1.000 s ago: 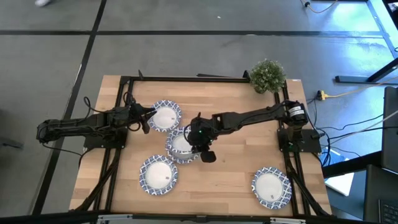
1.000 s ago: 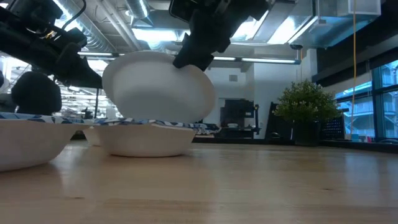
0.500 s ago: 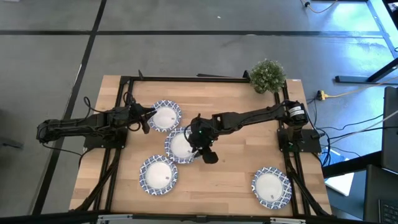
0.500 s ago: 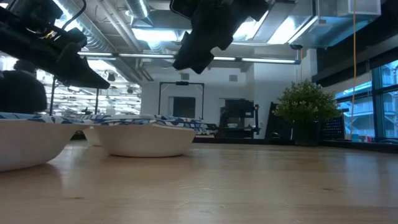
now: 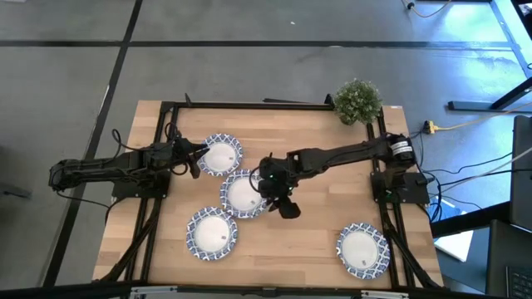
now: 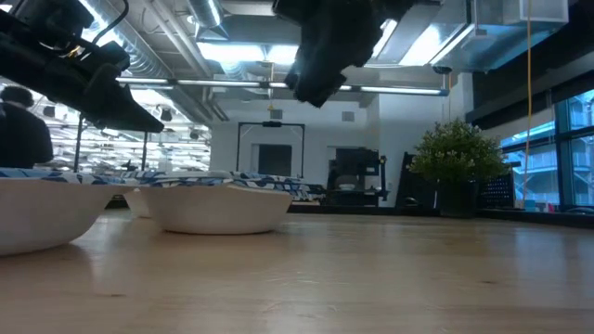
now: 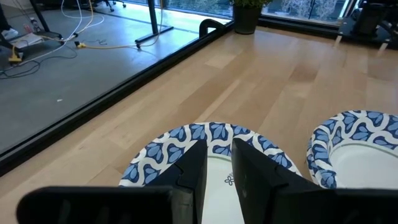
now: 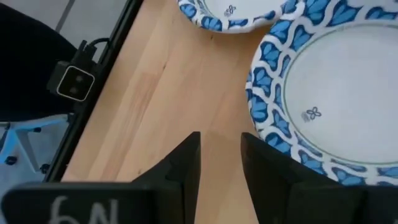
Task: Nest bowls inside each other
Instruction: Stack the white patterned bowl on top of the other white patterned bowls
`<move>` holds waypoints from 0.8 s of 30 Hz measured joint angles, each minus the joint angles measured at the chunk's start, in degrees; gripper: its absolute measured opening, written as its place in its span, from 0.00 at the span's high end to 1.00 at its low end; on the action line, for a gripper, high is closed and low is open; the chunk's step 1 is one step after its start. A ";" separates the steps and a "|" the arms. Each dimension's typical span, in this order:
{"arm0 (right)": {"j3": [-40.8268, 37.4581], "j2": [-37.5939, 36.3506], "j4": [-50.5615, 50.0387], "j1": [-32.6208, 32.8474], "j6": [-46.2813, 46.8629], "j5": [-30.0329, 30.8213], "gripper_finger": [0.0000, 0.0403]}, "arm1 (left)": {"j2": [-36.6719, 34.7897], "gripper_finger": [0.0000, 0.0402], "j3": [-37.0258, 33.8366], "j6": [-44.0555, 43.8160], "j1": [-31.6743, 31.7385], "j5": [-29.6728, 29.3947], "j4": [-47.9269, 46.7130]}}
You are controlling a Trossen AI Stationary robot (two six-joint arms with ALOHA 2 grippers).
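Blue-and-white rimmed bowls sit at several spots in the high view: far left (image 5: 220, 154), middle (image 5: 243, 194), near left (image 5: 212, 233) and near right (image 5: 363, 250). How many are nested in the middle one I cannot tell. My right gripper (image 5: 278, 199) hangs above the table just right of the middle bowl (image 8: 323, 106), its fingers a narrow gap apart over bare wood (image 8: 221, 155). It is raised well above the bowls (image 6: 218, 199) in the low view (image 6: 320, 65). My left gripper (image 5: 193, 156) hovers over the left rim of the far left bowl (image 7: 211, 134), slightly open (image 7: 219, 162).
A small green potted plant (image 5: 358, 100) stands at the table's far right corner. Black frame rails (image 5: 158, 208) run along the left and right sides. Bare wood (image 5: 316, 224) lies between the middle bowl and the near right bowl.
A second ago my right gripper held a bowl tilted above the middle bowl. It let go, and that bowl now lies nested in the middle one. The gripper has since moved a little toward the table's right, away from the stack.
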 joint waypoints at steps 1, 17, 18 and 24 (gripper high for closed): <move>0.00 -0.68 -0.55 -0.20 -0.05 0.43 0.72 | -0.02 0.83 0.00 0.00 0.02 0.02 0.00; -34.20 -32.52 23.21 -4.39 11.74 8.36 0.72 | -0.02 0.83 0.00 0.46 0.00 0.00 0.01; -36.12 -34.80 23.57 -4.28 13.14 8.38 0.72 | -0.02 0.83 -0.02 0.46 0.00 0.00 0.00; -46.05 -47.35 23.80 0.62 20.93 12.97 0.72 | -0.02 0.83 -0.01 0.46 0.00 -0.02 0.00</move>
